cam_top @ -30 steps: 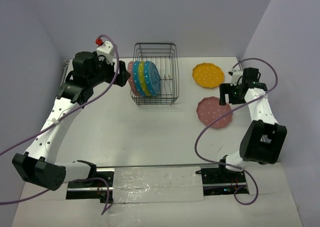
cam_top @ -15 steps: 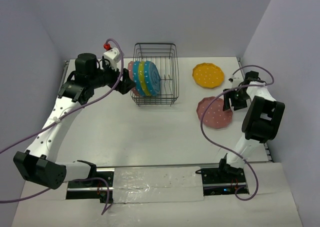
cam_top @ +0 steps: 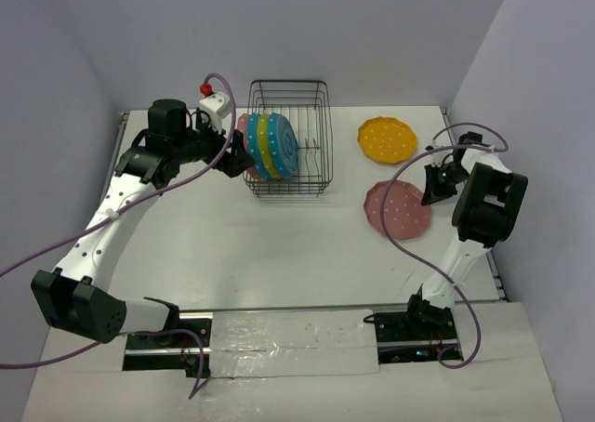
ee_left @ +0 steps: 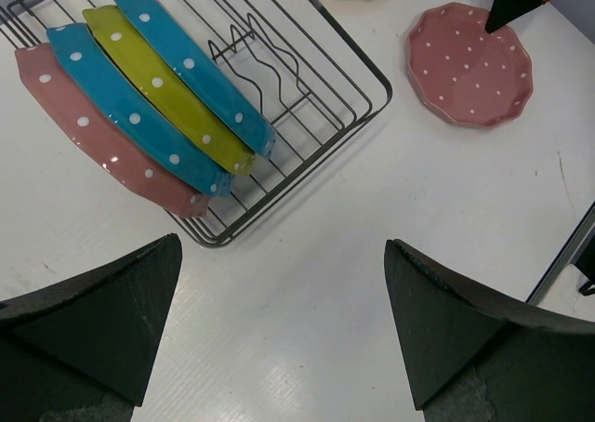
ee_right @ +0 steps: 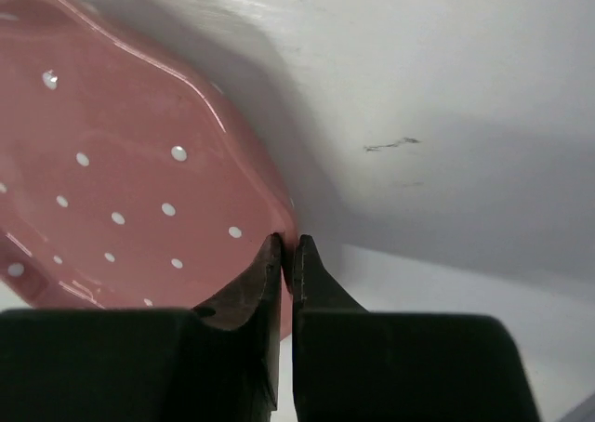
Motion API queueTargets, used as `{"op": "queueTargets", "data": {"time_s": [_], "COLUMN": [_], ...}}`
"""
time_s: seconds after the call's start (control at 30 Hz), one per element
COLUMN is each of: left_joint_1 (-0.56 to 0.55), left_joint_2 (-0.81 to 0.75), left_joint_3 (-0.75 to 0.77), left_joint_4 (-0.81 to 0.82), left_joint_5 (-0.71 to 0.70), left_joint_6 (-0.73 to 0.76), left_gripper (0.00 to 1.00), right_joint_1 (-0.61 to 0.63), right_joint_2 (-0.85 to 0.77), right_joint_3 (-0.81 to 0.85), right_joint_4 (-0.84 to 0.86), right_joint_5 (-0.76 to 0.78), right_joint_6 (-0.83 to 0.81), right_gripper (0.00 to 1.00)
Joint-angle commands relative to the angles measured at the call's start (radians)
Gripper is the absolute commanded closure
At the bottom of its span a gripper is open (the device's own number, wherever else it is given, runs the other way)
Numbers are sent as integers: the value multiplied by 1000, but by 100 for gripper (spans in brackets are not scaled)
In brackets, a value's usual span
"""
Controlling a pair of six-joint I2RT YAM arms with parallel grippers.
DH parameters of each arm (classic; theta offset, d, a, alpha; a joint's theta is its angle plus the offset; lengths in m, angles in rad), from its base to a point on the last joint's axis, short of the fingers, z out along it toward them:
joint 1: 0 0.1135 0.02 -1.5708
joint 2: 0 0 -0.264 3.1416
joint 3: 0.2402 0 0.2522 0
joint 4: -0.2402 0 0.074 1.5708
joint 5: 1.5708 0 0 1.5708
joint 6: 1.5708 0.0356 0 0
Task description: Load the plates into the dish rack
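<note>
The black wire dish rack (cam_top: pixel 290 191) holds several plates on edge at its left end: pink (ee_left: pixel 93 129), teal (ee_left: pixel 130 106), yellow-green (ee_left: pixel 167 87) and teal (cam_top: pixel 286 148). A second pink plate (cam_top: pixel 398 210) lies flat on the table at the right. My right gripper (ee_right: pixel 287 241) is shut on this plate's right rim (ee_right: pixel 139 190), one finger inside it and one outside. An orange-yellow plate (cam_top: pixel 387 139) lies flat behind it. My left gripper (ee_left: pixel 283 245) is open and holds nothing. It hovers by the rack's left end.
Side walls close in the table on the left and right. The right arm's purple cable (cam_top: pixel 395 245) loops over the table in front of the flat pink plate. The right half of the rack (ee_left: pixel 307 59) shows only its wire dividers.
My right gripper has shut on the flat pink plate's right rim, and its wrist has swung round toward the plate. The left gripper has edged slightly right toward the rack, still open.
</note>
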Motion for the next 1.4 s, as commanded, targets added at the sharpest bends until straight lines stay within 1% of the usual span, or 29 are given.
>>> {"op": "queueTargets", "data": {"time_s": [0.0,0.1,0.27,0.43,0.5,0.53,0.57,0.63,0.67,0.77,0.87,0.9,1.0,1.03,1.17,1.37], "left_joint_1": [3,2,-15,-75,-101,-107,-119,-133,-136,-161,-234,-251,-308,-319,-346,-371], "left_joint_2": [-2,0,9,7,9,12,18,27,30,59,119,128,164,171,213,250], "left_joint_3": [24,25,33,40,36,34,28,22,11,23,74,86,109,111,114,120], "left_joint_4": [28,22,12,25,47,57,82,113,160,219,234,243,262,266,297,314], "left_joint_5": [42,74,140,183,209,227,267,307,342,382,395,402,396,390,401,407], "left_joint_6": [-16,-11,-13,-7,-24,-31,-42,-102,-146,-201,-212,-218,-238,-252,-300,-338], "left_gripper": [1,1,1,1,1,1,1,1,1,1,1,1,1,1,1,1], "right_joint_1": [2,2,2,6,12,17,25,38,46,98,182,231,307,348,440,544], "right_joint_2": [15,-45,-233,-437,-496,-551,-578,-651,-672,-752,-821,-850,-898,-907,-928,-939], "right_joint_3": [12,-14,-36,-65,-85,-91,-103,-107,-105,-90,-68,-65,-39,-24,24,87], "right_joint_4": [-44,-47,-62,-54,-47,-45,-44,-48,-54,-77,-77,-77,-80,-82,-102,-126], "right_joint_5": [-27,-44,-108,-165,-190,-196,-205,-233,-240,-249,-219,-208,-179,-176,-161,-148], "right_joint_6": [-42,-73,-111,-116,-120,-122,-123,-131,-137,-139,-111,-96,-62,-53,-8,36], "right_gripper": [100,100,100,100,100,100,100,100,100,100,100,100,100,100,100,100]}}
